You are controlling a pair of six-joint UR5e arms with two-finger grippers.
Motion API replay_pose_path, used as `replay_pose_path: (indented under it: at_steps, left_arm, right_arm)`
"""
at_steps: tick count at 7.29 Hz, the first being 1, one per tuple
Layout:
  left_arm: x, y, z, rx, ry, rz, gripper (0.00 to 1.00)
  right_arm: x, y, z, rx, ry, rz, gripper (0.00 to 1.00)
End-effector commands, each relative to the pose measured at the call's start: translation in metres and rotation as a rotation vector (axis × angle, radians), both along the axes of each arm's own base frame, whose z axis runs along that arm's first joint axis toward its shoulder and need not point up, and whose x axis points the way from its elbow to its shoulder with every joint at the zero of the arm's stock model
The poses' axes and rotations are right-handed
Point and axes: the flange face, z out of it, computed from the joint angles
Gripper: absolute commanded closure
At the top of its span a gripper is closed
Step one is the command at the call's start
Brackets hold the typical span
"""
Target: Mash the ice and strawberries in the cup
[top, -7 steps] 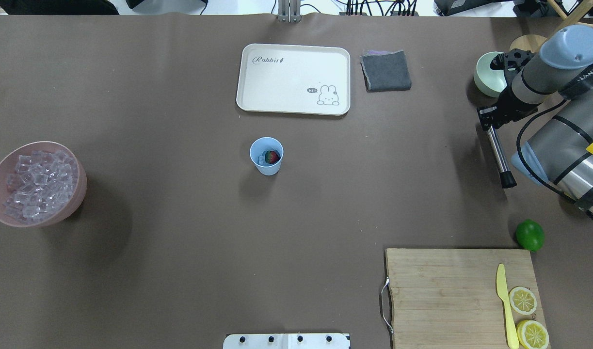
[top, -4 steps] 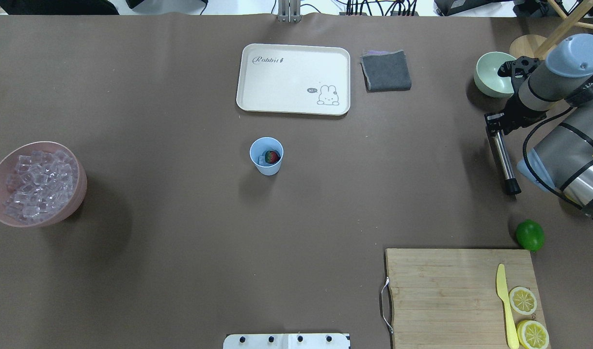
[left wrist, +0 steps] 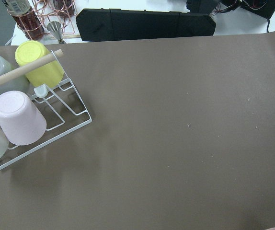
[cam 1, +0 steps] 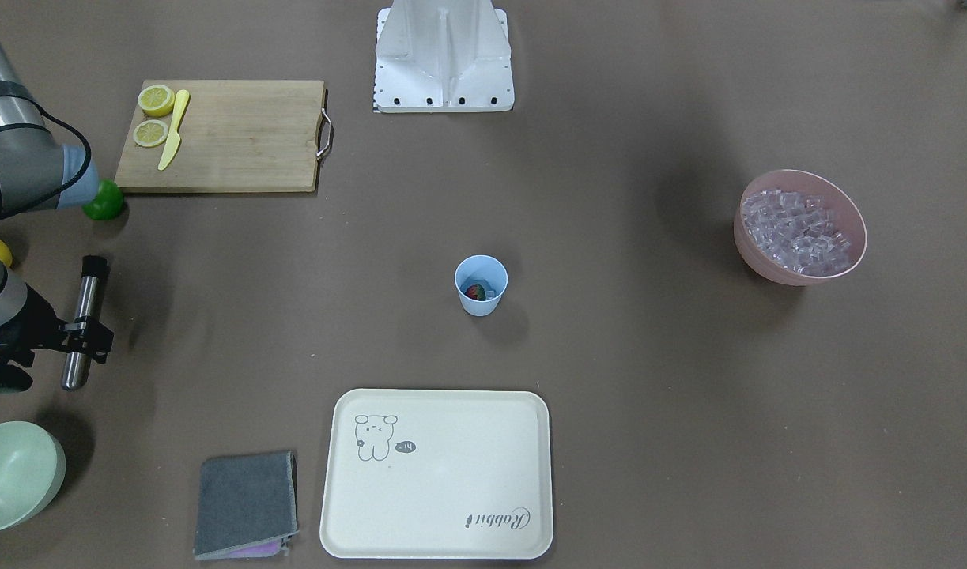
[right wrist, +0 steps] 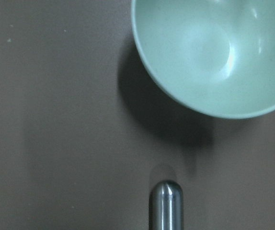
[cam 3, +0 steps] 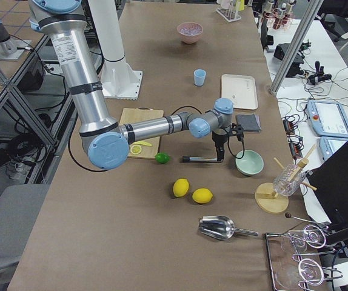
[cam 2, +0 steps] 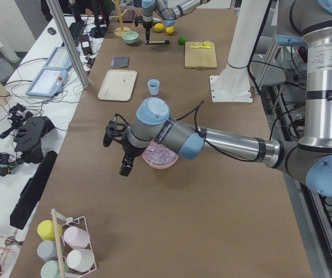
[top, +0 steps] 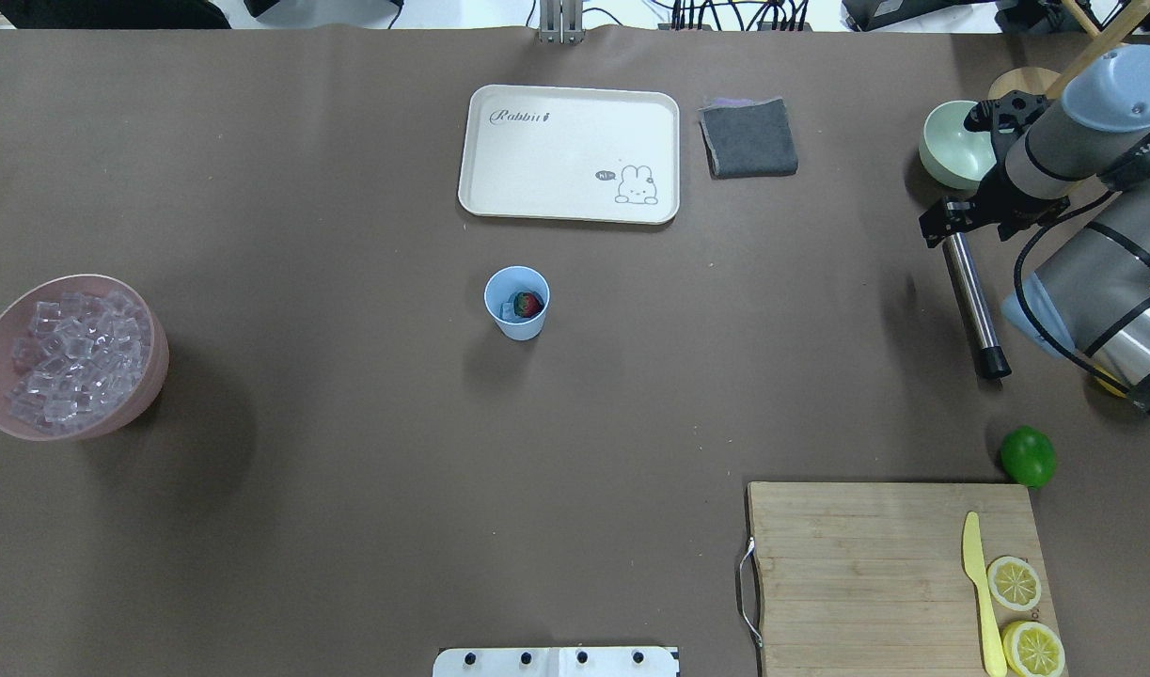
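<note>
- The cup (top: 516, 303) stands in the middle of the bench (top: 349, 470) with the strawberry (top: 529, 303) and some ice (top: 510, 309) already inside.
- No mashing looks done yet.
- The right claw (top: 951, 221) is open over a metal masher (top: 971, 301) lying on the table, far from the cup, near the green bowl (top: 951, 143).
- The left claw shows only from the side; I cannot tell its state.

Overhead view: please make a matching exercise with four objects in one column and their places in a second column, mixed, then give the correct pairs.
Objects:
1. strawberry
2. ice cubes
3. yellow knife
4. lime

Places:
A. on the wooden cutting board
B. in the light-blue cup
C. on the table beside the board's far corner
D. in the pink bowl

Pairs: 1-B, 2-D, 3-A, 4-C
</note>
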Motion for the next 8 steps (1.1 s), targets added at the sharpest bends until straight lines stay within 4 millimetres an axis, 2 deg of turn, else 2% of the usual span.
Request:
replay_pose_path:
  at_steps: [1, 2, 3, 4, 6, 8]
  left_arm:
    - [0.0, -0.005, 0.017, 0.039, -0.038, 0.075, 0.03]
    - [0.001, -0.004, 0.021, 0.035, -0.039, 0.074, 0.03]
    - [0.0, -0.006, 0.024, 0.035, -0.04, 0.072, 0.03]
    - [0.0, -0.004, 0.029, 0.072, -0.045, 0.075, 0.03]
    - [-0.002, -0.02, 0.065, 0.088, -0.072, 0.059, 0.03]
    - [-0.004, -0.023, 0.07, 0.076, -0.085, 0.053, 0.03]
  right_arm:
    - [0.069, -0.008, -0.049, -0.004, -0.046, -0.042, 0.0]
    - [0.114, -0.003, -0.073, -0.007, -0.023, -0.061, 0.0]
    - [0.164, 0.008, -0.073, 0.0, 0.005, -0.093, 0.0]
    - [0.211, 0.023, -0.05, -0.019, 0.011, -0.102, 0.0]
    - [0.282, 0.062, 0.012, -0.065, -0.041, -0.071, 0.0]
    - [0.312, 0.104, 0.064, -0.135, -0.033, -0.046, 0.0]
